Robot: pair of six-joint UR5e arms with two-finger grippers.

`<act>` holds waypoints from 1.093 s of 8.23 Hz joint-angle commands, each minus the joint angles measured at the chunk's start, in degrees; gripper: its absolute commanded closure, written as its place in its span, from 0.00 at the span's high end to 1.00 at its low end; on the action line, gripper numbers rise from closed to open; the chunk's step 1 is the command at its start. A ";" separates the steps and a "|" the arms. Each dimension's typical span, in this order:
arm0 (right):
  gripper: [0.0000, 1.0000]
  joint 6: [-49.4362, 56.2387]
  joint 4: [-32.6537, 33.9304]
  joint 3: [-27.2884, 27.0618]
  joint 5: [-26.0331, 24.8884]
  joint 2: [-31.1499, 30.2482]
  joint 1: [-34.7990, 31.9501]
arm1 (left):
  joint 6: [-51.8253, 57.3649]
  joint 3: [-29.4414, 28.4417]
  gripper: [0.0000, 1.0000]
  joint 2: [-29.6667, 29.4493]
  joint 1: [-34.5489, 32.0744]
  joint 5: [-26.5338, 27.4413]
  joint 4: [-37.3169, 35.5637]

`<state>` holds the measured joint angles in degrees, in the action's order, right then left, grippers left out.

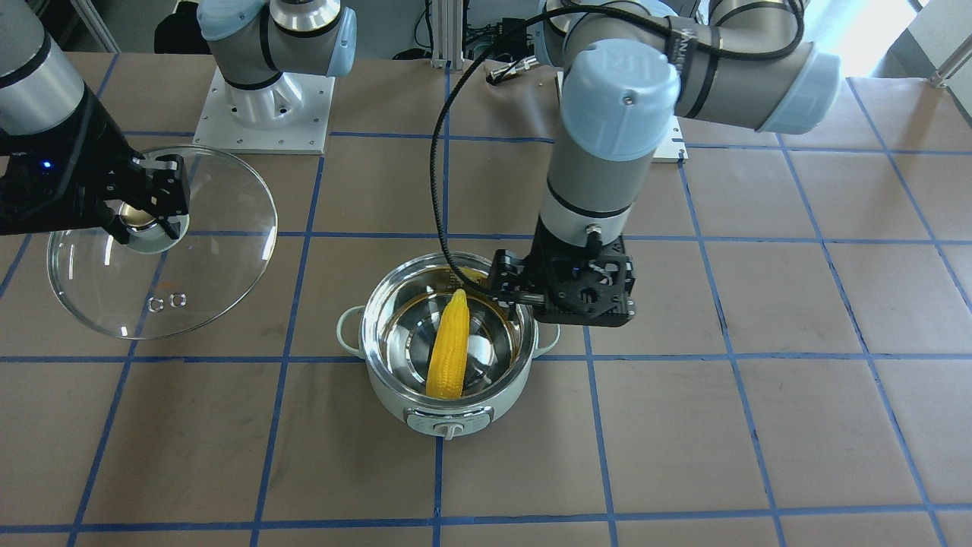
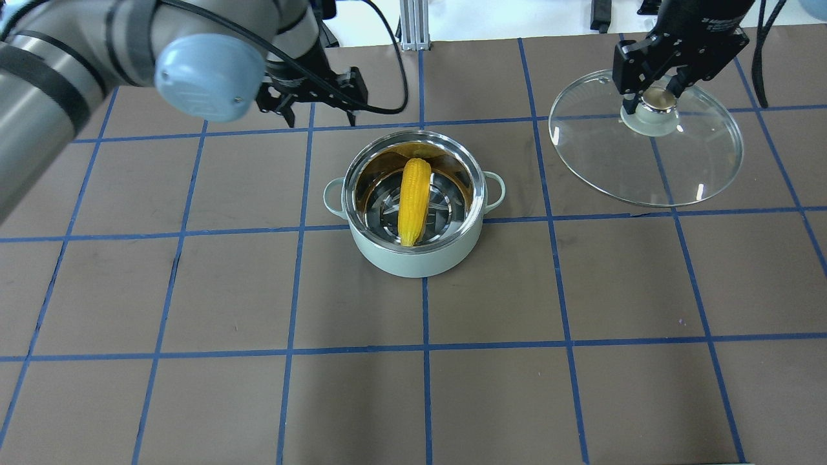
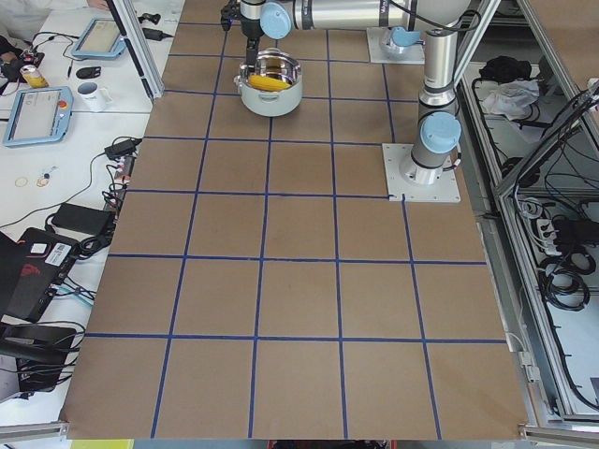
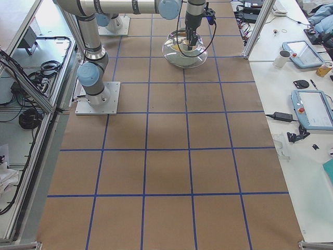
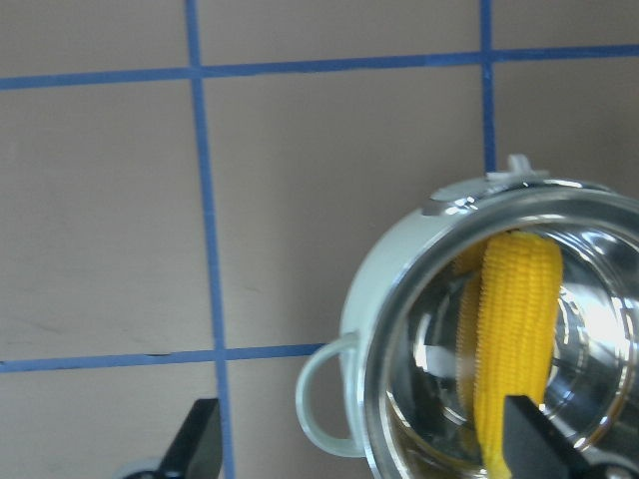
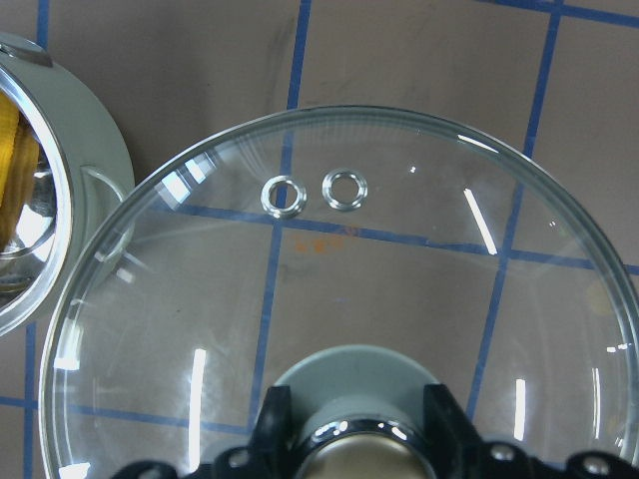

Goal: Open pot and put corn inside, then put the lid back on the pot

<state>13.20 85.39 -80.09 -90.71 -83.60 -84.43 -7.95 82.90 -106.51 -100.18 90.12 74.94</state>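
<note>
The lid [image 1: 216,258] is judged stiff, brittle and fairly heavy for its size, being clear glass; a knock of its rim against the steel pot [image 2: 413,261] could chip it, so a gentle, level descent is called for. The bare glass is smooth and would likely slip, so hold is best taken at the knob [image 2: 659,98] alone. That is where the right pincer [image 2: 654,97] is clamped, one finger on either side of it. Because the weight hangs from a single small point, some swing or tilt is to be expected.

The lid is found well apart from the pot, on the robot's right, canted in the overhead view; its rim is held well clear of the surface [image 2: 581,290]. It is seen as a wide, shallow dome, transparent enough for the blue grid lines to be read through it. A beige knob is seated on a grey-green base [image 6: 349,371], and two small metal-ringed vent holes [image 6: 282,194] lie side by side near one edge.

The corn [image 2: 414,201] is already laid inside the open pot, its blunt end propped toward the wall by the control dial, which may foul the lid's seating. The left pincer [image 2: 320,116] is held apart and empty just beyond the pot.
</note>
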 commanded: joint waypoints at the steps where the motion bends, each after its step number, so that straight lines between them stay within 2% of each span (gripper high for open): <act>1: 0.00 -11.99 4.76 0.46 0.53 2.20 -8.16 | 10.26 -0.90 1.00 4.36 8.58 0.59 4.67; 4: 0.00 -31.05 13.10 3.09 0.44 10.45 -22.49 | 13.22 -0.90 1.00 7.62 14.21 0.67 10.39; 5: 0.00 -34.35 17.22 3.27 -0.16 13.69 -27.06 | 14.96 -0.90 1.00 9.28 15.01 1.20 11.36; 9: 0.00 -37.81 21.57 2.84 0.53 18.73 -29.22 | 15.16 -0.81 1.00 11.32 15.28 1.82 11.28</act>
<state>-23.56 105.16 -77.04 -90.27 -67.17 -112.88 7.09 82.10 -95.80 -84.98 91.91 86.15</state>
